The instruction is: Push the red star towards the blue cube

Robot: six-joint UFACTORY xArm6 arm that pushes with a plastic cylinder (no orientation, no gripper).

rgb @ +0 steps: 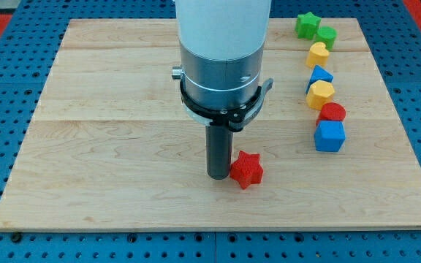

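The red star (247, 169) lies on the wooden board (108, 146), below the middle. My tip (218, 176) stands right against the star's left side, touching or nearly touching it. The blue cube (330, 136) sits at the view's right, well to the right of the star and a little higher. It is the lowest block of a column of blocks.
Above the blue cube runs a column: a red cylinder (332, 112), a yellow hexagon block (319, 94), a blue block (319, 75), a yellow block (318, 53), a green block (326, 35) and a green star (307, 25). The arm's white and grey body (221, 58) hangs over the board's middle.
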